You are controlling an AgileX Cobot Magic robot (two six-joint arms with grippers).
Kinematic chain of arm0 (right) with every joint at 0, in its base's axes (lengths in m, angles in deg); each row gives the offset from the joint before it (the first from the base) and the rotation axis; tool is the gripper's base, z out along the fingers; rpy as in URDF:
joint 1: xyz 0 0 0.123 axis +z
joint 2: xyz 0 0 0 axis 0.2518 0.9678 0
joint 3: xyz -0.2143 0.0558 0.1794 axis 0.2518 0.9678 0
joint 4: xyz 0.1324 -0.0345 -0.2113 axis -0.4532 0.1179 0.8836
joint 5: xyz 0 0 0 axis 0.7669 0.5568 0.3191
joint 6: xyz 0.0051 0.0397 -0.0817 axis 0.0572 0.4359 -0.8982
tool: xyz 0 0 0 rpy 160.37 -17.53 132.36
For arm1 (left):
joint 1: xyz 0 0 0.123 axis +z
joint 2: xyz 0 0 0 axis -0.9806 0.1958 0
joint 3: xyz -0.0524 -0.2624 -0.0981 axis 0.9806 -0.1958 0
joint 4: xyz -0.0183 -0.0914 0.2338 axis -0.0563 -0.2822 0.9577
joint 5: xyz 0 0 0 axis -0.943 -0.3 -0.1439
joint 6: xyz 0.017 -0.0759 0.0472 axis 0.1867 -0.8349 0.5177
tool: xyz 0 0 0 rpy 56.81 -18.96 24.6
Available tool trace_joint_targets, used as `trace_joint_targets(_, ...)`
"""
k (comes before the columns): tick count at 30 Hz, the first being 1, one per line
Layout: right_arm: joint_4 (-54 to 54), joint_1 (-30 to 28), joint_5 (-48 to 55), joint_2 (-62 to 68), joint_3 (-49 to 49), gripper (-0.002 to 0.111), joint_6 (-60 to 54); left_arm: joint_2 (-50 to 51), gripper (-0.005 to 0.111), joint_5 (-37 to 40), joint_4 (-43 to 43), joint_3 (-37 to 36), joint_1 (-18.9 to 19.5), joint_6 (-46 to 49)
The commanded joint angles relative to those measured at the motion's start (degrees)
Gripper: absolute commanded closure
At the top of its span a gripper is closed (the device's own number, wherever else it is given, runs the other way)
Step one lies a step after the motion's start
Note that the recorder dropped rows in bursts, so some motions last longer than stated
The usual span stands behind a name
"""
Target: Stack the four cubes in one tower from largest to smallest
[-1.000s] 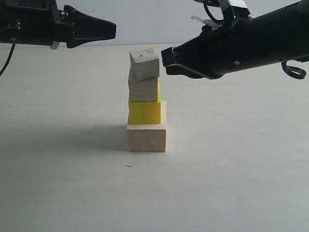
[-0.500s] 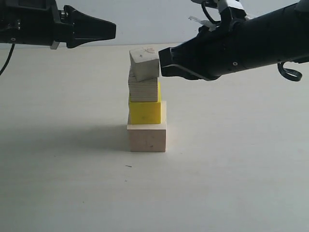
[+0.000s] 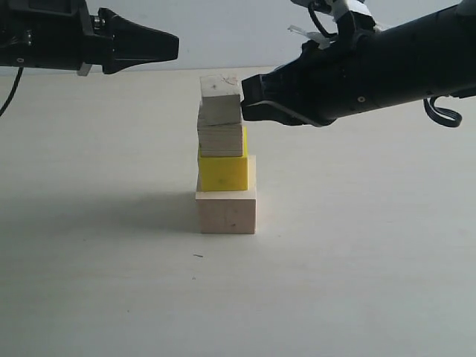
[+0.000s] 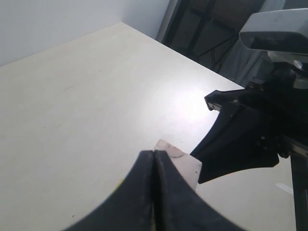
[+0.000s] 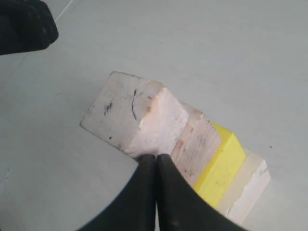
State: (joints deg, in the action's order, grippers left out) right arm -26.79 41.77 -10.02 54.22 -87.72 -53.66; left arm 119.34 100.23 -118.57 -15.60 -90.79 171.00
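The tower stands mid-table: the large pale wooden cube [image 3: 227,212] at the base, the yellow cube [image 3: 223,171] on it, then the plywood cube [image 3: 221,139], and the smallest pale cube [image 3: 221,100] on top. My right gripper [image 3: 243,105] is shut, its tip touching the top cube's right side. The right wrist view shows the shut right gripper [image 5: 156,156] against the smallest cube [image 5: 134,113], with plywood [image 5: 197,144], yellow [image 5: 221,166] and the base cube [image 5: 248,185] beyond. My left gripper [image 3: 175,46] is shut and empty, up and left of the tower; the left gripper [image 4: 154,153] hides none of the top cube [image 4: 185,166].
The pale tabletop [image 3: 357,260] stretches around the tower. The right arm's black body [image 4: 250,130] shows in the left wrist view. A dark area beyond the table's far edge [image 4: 216,33] appears there too.
The right gripper has moved left until its tip meets the top cube. That cube, earlier tilted and skewed, now sits squarer on the plywood cube. The left arm has not moved.
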Motion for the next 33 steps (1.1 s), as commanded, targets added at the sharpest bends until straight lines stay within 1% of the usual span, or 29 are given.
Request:
trace_joint_targets(1, -0.29, -0.22, 0.64, 0.01, -0.47, 0.108, -0.54, -0.47, 0.107, 0.18, -0.27, -0.22, 0.13, -0.41)
trace_joint_targets(33, 0.24, -0.22, 0.89, -0.09, -0.47, 0.108, -0.54, -0.47, 0.107, -1.88, 0.21, -0.22, 0.13, -0.41)
